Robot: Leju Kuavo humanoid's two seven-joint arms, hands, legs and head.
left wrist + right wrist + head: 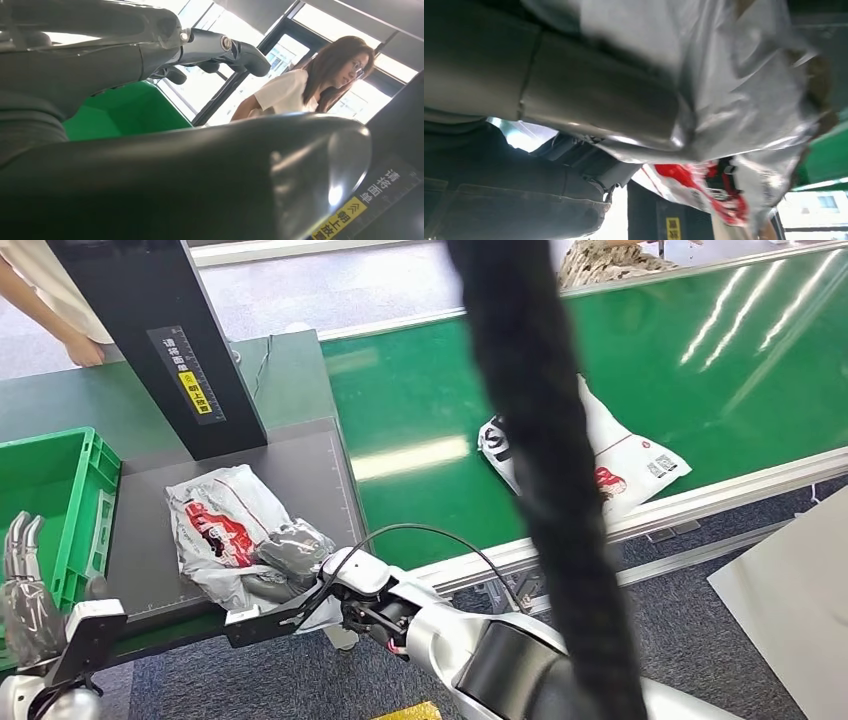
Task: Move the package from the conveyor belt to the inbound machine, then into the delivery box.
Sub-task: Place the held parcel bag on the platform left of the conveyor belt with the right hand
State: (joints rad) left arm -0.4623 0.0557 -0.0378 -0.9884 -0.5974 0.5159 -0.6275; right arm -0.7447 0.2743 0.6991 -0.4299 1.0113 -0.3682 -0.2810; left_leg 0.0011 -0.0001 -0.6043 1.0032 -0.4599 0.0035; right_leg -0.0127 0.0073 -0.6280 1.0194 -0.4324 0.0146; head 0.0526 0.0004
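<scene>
Grey carpeted floor (700,630); a green conveyor belt (700,390) ran along the robot's right, and beside it stood the inbound machine's dark flat platform (300,470) with a black upright column (160,340) bearing a yellow label.

The package (215,530), a crumpled white plastic bag with red and black print, lay on the platform's near half, long axis running from the near edge back towards the column. The right hand (290,555) rested on the package's near right part, arm reaching in from the lower right, fingers curled over and gripping the plastic; in the right wrist view the thumb (599,107) pressed against the bag (734,90).

The left hand (25,580) was raised upright at the platform's left, well apart from the package, fingers straight, spread and holding nothing.

A green crate (50,490) sat just left of the platform; what could be seen of its inside was bare.

A second white package (625,465) lay on the belt near its front rail, partly hidden by a black cable (540,440). A person (300,90) in a white top stood behind the machine.
</scene>
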